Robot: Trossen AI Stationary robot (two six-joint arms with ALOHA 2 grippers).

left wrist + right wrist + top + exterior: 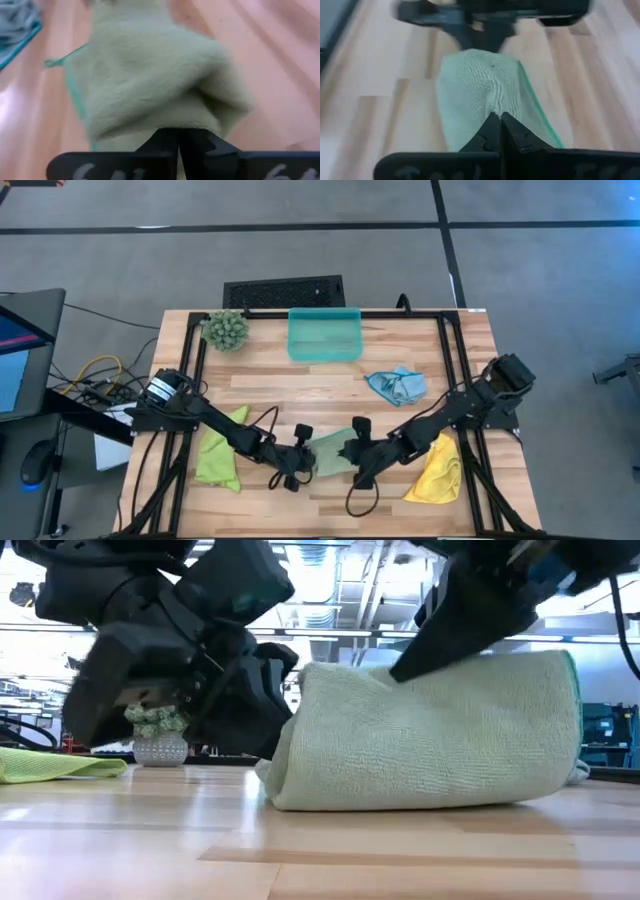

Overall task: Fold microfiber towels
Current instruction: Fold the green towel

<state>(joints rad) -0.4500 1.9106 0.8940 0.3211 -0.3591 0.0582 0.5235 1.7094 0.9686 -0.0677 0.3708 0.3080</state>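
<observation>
1. Low view, nearest: the pale sage towel [440, 735] lies on the wooden counter [320, 850] as a fat soft roll, its nap looped and fuzzy and its rounded fold facing the left claw. This is the only view that shows how thick the bundle is.
2. Left claw [178, 137]: fingers pressed together on one edge of the sage towel. Its wrist view fills with blurred cloth and shows a thin teal stitched hem along one side.
3. Right claw [499, 122]: fingers likewise together, pinching the opposite edge of the same towel. Its wrist view shows the weave puckering into ridges at the pinch, with the left claw's dark body across the towel beyond.
4. High view: the two claws meet at the front middle of the counter with the sage towel [330, 452] between them. Both dark arms and their looping cables cross the boards and cover part of the cloth.
5. Lime green towel [218, 455]: rumpled, partly under the left arm, front left.
6. Yellow towel [437, 472]: crumpled into a rough triangle beside the right arm, front right.
7. Light blue towel [396, 385]: bunched loosely, further back and right of centre, lying free.
8. Back edge: a teal see-through plastic tray [324, 335] at centre, and a spiky green plant ball [226, 329] to its left. The low view shows the ball sitting in a small white dimpled pot.
</observation>
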